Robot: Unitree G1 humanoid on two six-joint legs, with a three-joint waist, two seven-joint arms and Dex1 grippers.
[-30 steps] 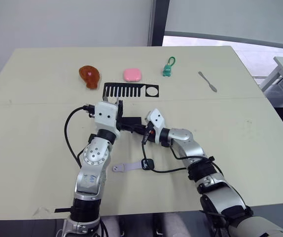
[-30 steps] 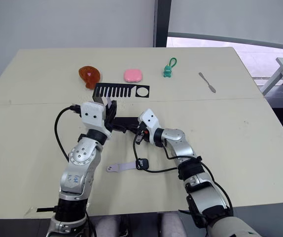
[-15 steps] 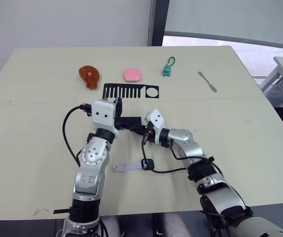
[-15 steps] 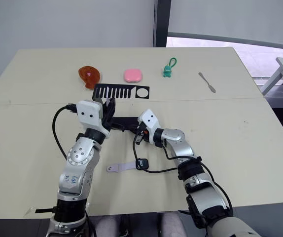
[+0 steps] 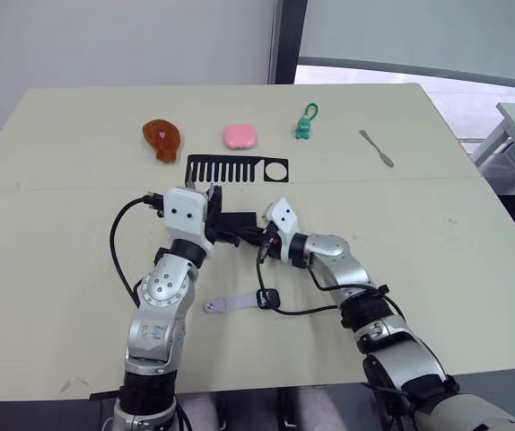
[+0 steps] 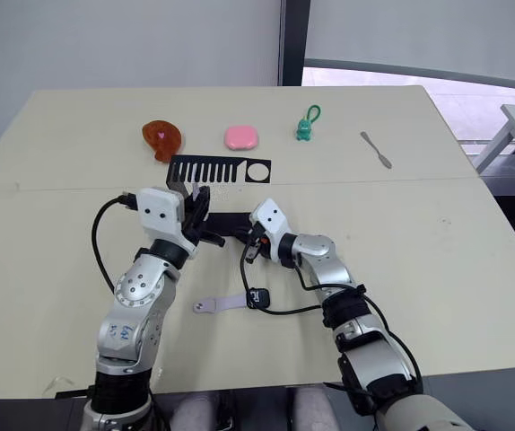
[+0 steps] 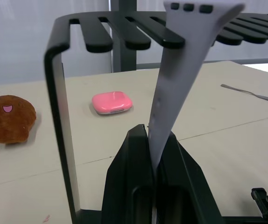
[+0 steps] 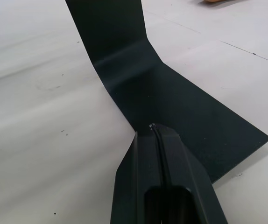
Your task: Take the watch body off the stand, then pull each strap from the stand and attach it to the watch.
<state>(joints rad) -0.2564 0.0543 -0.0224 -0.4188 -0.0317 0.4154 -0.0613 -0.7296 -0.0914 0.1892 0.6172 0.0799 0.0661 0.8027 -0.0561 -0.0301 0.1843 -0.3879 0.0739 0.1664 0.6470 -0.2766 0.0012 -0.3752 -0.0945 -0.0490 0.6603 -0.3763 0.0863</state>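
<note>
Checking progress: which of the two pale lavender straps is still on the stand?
The pale lavender strap hanging from the black metal stand's comb bar, pinched by the left tool; the other strap lies flat on the table.

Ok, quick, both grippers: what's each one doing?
Left gripper: shut on the hanging strap.
Right gripper: shut, pressing down on the stand base.

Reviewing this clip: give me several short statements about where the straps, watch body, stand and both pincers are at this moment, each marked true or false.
1. The left pincer is shut on a strap hanging from the stand's top bar. True.
2. The right pincer grips the metal spatula. False: it is shut, its tip pressing on the stand's base; the spatula lies far off.
3. The watch body lies on the table with one strap attached. True.
4. Both straps hang on the stand. False: one does.
</note>
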